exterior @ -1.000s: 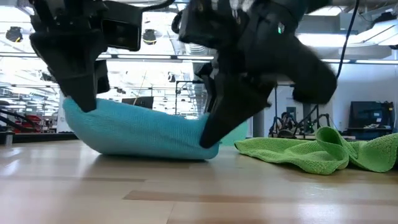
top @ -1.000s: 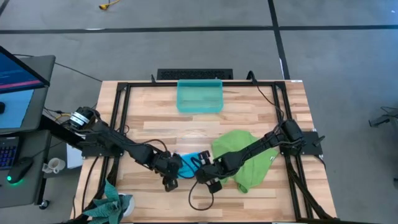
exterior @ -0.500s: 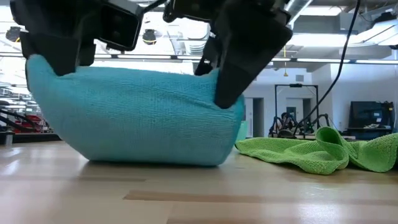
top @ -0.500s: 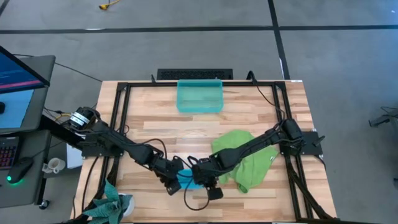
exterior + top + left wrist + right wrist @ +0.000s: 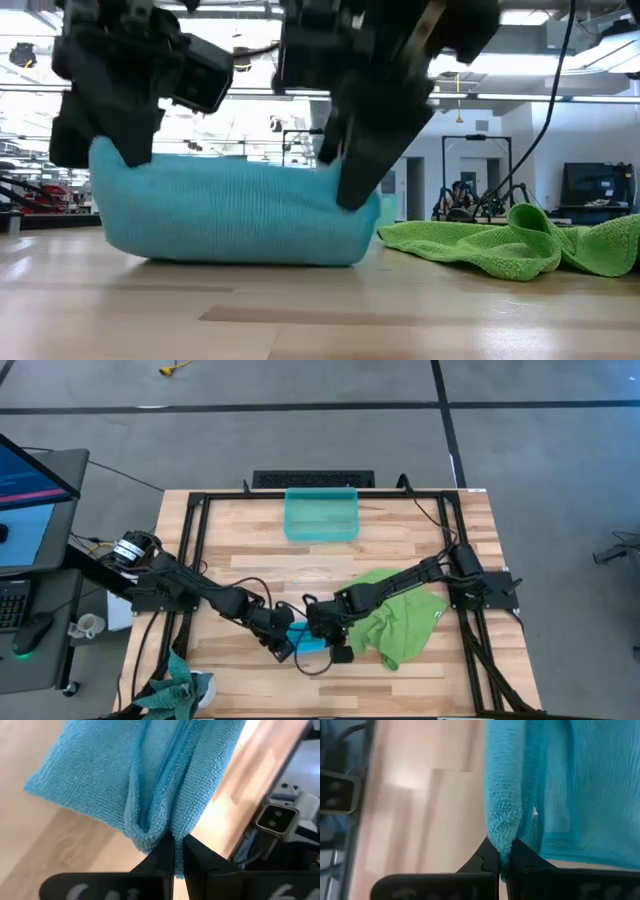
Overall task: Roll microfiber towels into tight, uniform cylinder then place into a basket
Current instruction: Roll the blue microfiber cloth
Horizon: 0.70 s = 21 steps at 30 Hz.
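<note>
Low near the table's [image 5: 400,550] front edge, the blue towel [image 5: 235,210] hangs between left gripper [image 5: 174,851] and right gripper [image 5: 504,854], each pinching one end.

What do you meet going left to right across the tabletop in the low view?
Left gripper pinching the blue towel's end → blue towel → right gripper pinching its other end → green towel.

Nubby matt blue towel [image 5: 235,212], smooth glossy wood table [image 5: 320,310]
</note>
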Tool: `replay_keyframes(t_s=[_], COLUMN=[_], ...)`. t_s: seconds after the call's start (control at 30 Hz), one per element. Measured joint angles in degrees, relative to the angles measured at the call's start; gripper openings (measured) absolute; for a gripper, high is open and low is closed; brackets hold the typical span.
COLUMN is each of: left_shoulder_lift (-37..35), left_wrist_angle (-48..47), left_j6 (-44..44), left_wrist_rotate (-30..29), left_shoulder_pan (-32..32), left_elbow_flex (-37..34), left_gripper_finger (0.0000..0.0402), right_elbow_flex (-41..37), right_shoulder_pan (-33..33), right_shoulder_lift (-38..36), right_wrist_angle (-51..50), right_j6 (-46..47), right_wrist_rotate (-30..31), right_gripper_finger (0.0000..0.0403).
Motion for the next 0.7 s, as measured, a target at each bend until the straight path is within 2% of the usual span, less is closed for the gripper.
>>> replay_keyframes(t_s=[0.33,0.53,0.63,0.7], left_shoulder_lift=[-0.02,-0.07,-0.07,-0.07], left_wrist_angle=[-0.06,7.04,9.81,7.89], left_j6=[0.13,-2.15,-2.77,-2.71], left_wrist_rotate=[1.59,7.68,7.96,6.96], left_shoulder_pan=[1.9,-0.08,-0.74,-0.66], left_elbow_flex=[-0.3,-0.01,-0.04,-0.08], left_gripper_finger=[0.001,0.001,0.001,0.001], right_elbow_flex=[-0.99,-0.69,-0.7,-0.81], right_shoulder_pan=[-2.59,1.91,3.65,3.6], right_shoulder_lift=[0.02,-0.63,-0.63,-0.63], right_wrist_angle=[1.32,3.33,4.05,4.17], right_j6=[1.25,4.64,4.63,4.68], right_wrist_rotate=[-7.33,-20.97,-21.49,-16.89], right_gripper_finger=[0.0018,0.0019,0.0023,0.0022])
